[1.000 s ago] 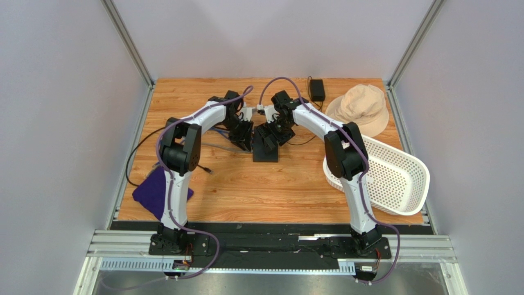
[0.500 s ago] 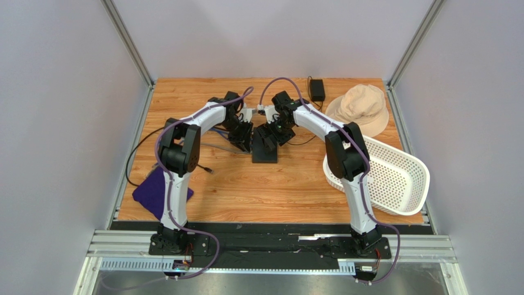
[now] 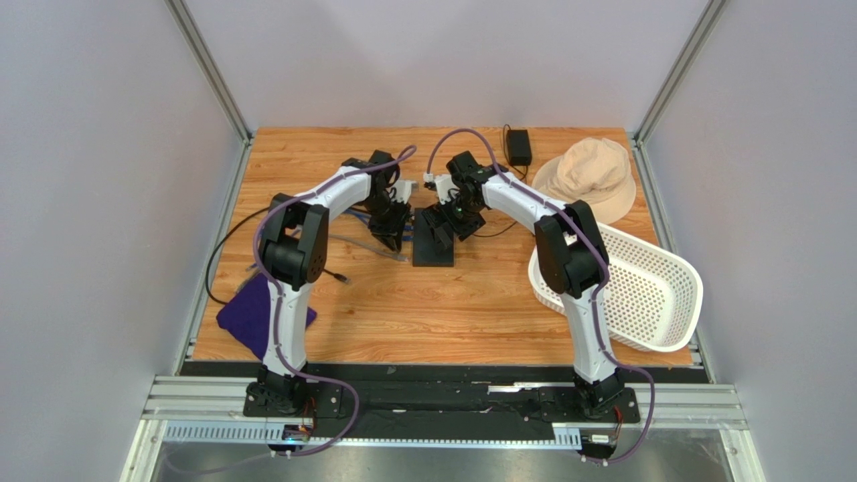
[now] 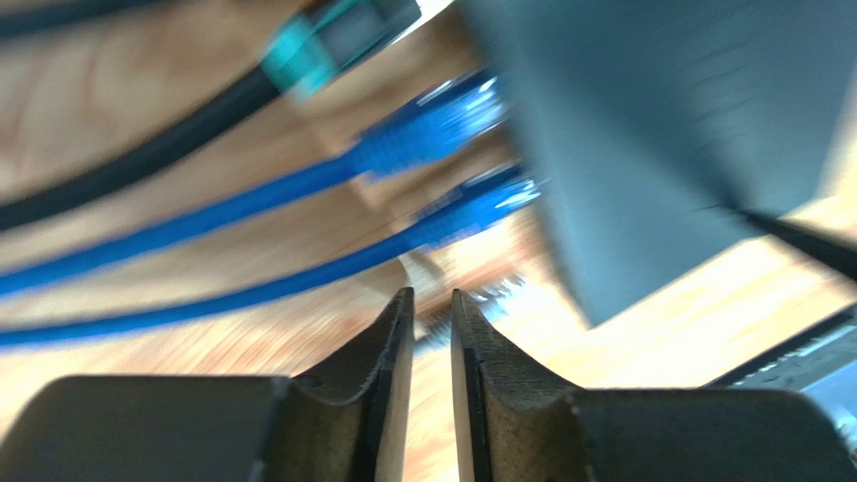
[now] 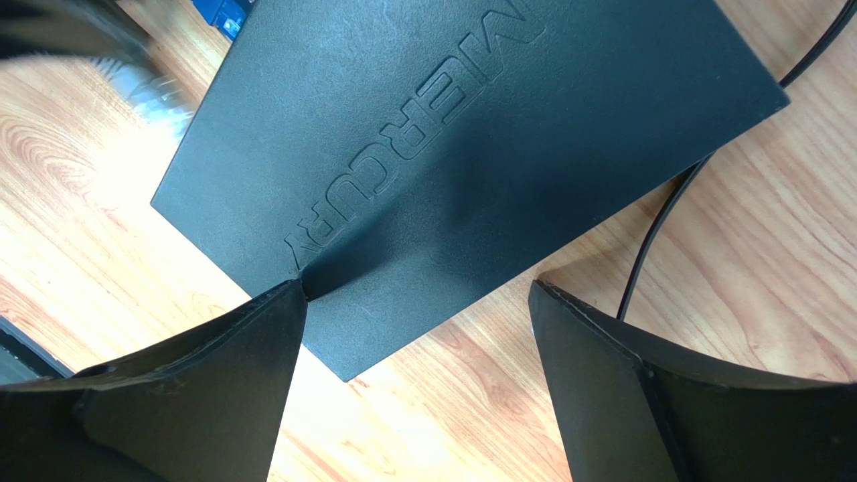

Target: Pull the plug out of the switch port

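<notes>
From above, the switch (image 3: 434, 251) lay flat near the middle of the wooden table (image 3: 402, 311). The left gripper (image 3: 393, 229) was down at its left edge and the right gripper (image 3: 444, 223) was over its far end. A hat (image 3: 588, 176) and a white basket (image 3: 644, 291) sat well off beyond the right gripper.

The left wrist view was blurred. The two fingers (image 4: 387, 382) were drawn almost together, with only a thin slit between them. A small grey thing (image 4: 479, 293) showed just past the tips, and I could not tell whether they pinched it. Further out, two blue cables (image 4: 302, 181) ran to the side of the switch (image 4: 654, 131), with their plugs (image 4: 443, 118) at its edge. A black cable (image 4: 151, 151) with a teal collar lay beyond those.

In the right wrist view the fingers (image 5: 201, 402) were spread wide. One tip sat over the lid of the switch (image 5: 453, 151). The other hung above bare wood just off its edge, beside a thin black wire (image 5: 659, 226).
</notes>
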Action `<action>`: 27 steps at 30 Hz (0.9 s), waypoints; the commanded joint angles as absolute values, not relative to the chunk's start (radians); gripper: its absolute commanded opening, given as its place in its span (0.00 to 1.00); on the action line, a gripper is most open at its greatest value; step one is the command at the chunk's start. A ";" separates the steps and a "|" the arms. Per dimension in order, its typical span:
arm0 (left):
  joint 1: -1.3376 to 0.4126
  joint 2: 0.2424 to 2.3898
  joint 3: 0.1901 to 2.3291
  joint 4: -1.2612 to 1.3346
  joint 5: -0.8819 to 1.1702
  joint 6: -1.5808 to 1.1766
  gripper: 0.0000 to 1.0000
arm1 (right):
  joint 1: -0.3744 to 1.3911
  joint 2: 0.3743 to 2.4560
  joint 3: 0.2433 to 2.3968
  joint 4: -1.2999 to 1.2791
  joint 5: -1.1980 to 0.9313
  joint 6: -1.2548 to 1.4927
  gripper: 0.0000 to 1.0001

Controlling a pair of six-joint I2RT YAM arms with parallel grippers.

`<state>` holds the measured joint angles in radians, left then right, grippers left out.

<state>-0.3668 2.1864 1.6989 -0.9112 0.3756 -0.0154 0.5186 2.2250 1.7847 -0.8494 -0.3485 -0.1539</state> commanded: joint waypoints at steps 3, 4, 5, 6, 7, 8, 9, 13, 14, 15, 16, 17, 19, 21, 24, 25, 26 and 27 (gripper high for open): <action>-0.336 2.175 1.700 -1.042 0.245 0.021 0.00 | 0.523 2.278 1.735 -0.888 -0.221 -0.170 0.89; -0.333 2.178 1.709 -1.045 0.247 0.028 0.00 | 0.523 2.275 1.730 -0.888 -0.219 -0.172 0.89; -0.328 2.180 1.710 -1.052 0.258 0.028 0.00 | 0.523 2.275 1.730 -0.888 -0.221 -0.173 0.89; -0.322 2.181 1.713 -1.055 0.273 0.029 0.00 | 0.523 2.273 1.729 -0.888 -0.221 -0.173 0.89; -0.319 2.177 1.718 -1.061 0.288 0.032 0.00 | 0.523 2.270 1.729 -0.888 -0.221 -0.175 0.89; -0.318 2.174 1.718 -1.065 0.299 0.032 0.00 | 0.525 2.269 1.730 -0.887 -0.222 -0.175 0.89; -0.314 2.162 1.718 -1.065 0.320 0.035 0.00 | 0.523 2.267 1.729 -0.885 -0.222 -0.176 0.90; -0.295 2.086 1.736 -1.074 0.365 0.075 0.00 | 0.523 2.257 1.729 -0.884 -0.221 -0.181 0.89; -0.287 2.070 1.733 -1.065 0.398 0.086 0.03 | 0.523 2.255 1.729 -0.884 -0.221 -0.183 0.90; -0.267 2.051 1.729 -1.051 0.428 0.103 0.10 | 0.523 2.253 1.732 -0.882 -0.222 -0.186 0.90; -0.258 2.010 1.721 -1.019 0.448 0.141 0.18 | 0.523 2.249 1.732 -0.882 -0.224 -0.186 0.90; -0.249 1.991 1.717 -1.005 0.466 0.168 0.31 | 0.523 2.247 1.735 -0.884 -0.229 -0.187 0.90; -0.235 1.947 1.720 -0.979 0.448 0.259 0.42 | 0.523 2.240 1.738 -0.882 -0.235 -0.186 0.90; -0.235 1.954 1.753 -1.012 0.368 0.317 0.48 | 0.523 2.235 1.743 -0.882 -0.241 -0.187 0.90; -0.227 1.994 1.831 -1.112 0.396 0.446 0.50 | 0.523 2.230 1.752 -0.882 -0.247 -0.186 0.90; -0.227 1.988 1.835 -1.135 0.416 0.547 0.51 | 0.523 2.227 1.755 -0.881 -0.252 -0.186 0.90; -0.226 1.985 1.832 -1.140 0.426 0.602 0.51 | 0.523 2.226 1.759 -0.881 -0.253 -0.186 0.90; -0.225 1.971 1.829 -1.141 0.425 0.658 0.52 | 0.523 2.223 1.763 -0.882 -0.255 -0.186 0.91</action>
